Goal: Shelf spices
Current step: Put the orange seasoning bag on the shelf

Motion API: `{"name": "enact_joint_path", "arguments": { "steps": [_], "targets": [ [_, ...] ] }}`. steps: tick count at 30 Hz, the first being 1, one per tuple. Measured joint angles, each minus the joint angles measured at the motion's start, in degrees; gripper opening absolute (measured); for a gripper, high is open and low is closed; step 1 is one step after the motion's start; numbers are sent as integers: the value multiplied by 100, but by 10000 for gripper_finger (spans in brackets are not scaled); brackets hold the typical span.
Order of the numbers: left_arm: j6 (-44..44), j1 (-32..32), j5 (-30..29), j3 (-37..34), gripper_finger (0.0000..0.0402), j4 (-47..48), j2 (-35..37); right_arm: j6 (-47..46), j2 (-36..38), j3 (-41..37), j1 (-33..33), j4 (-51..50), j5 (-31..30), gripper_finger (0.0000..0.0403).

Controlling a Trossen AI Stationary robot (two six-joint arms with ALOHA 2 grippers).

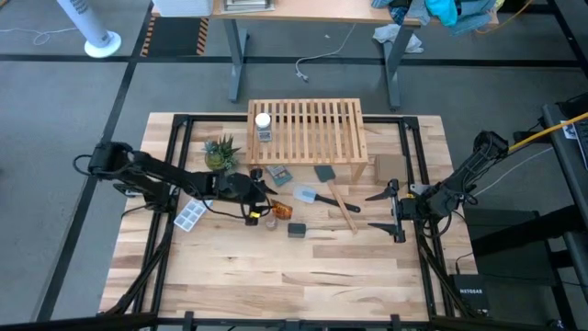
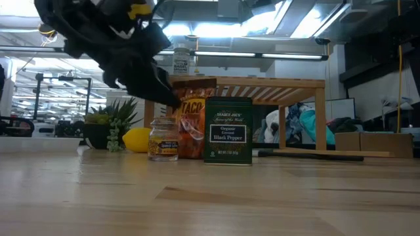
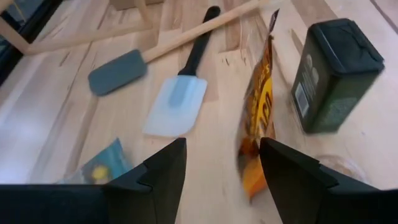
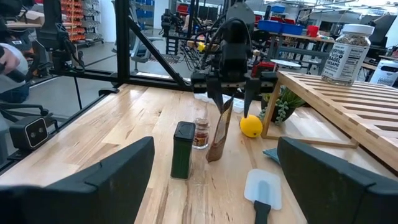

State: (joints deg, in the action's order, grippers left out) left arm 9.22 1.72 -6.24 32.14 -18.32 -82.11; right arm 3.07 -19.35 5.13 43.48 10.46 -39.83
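Note:
The orange spice packet stands on its lower edge between the tiny glass jar and the black pepper tin. My left gripper is open above the packet, one finger on either side of its top. The white-capped jar stands on the slatted wooden shelf. My right gripper waits open near the table's right side, well clear of the spices. My left gripper comes from above, slanting down, with its fingers on either side of the orange packet's upper edge. The packet stands close to one finger. Whether that finger touches it, I cannot tell.
A pale spatula and a grey-blue spatula lie between the spices and the shelf. A lemon and a small plant sit by the shelf's left leg. A white tray lies under my left arm.

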Motion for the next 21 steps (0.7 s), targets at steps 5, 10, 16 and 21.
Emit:
{"name": "enact_joint_path", "arguments": {
  "steps": [5, 10, 16, 21],
  "targets": [
    [19, 6, 109, 2, 198, -845, -516, 0, 0, 0, 0, -2, 2, 347],
    [19, 15, 440, 2, 195, -1118, -792, 0, 0, 0, 0, -2, 2, 347],
    [8, 59, 456, 2, 130, -1117, -845, 0, 0, 0, 0, -11, 2, 347],
    [217, 210, 471, 2, 33, -1115, -843, 0, 0, 0, 0, -11, 2, 347]
  ]
}}
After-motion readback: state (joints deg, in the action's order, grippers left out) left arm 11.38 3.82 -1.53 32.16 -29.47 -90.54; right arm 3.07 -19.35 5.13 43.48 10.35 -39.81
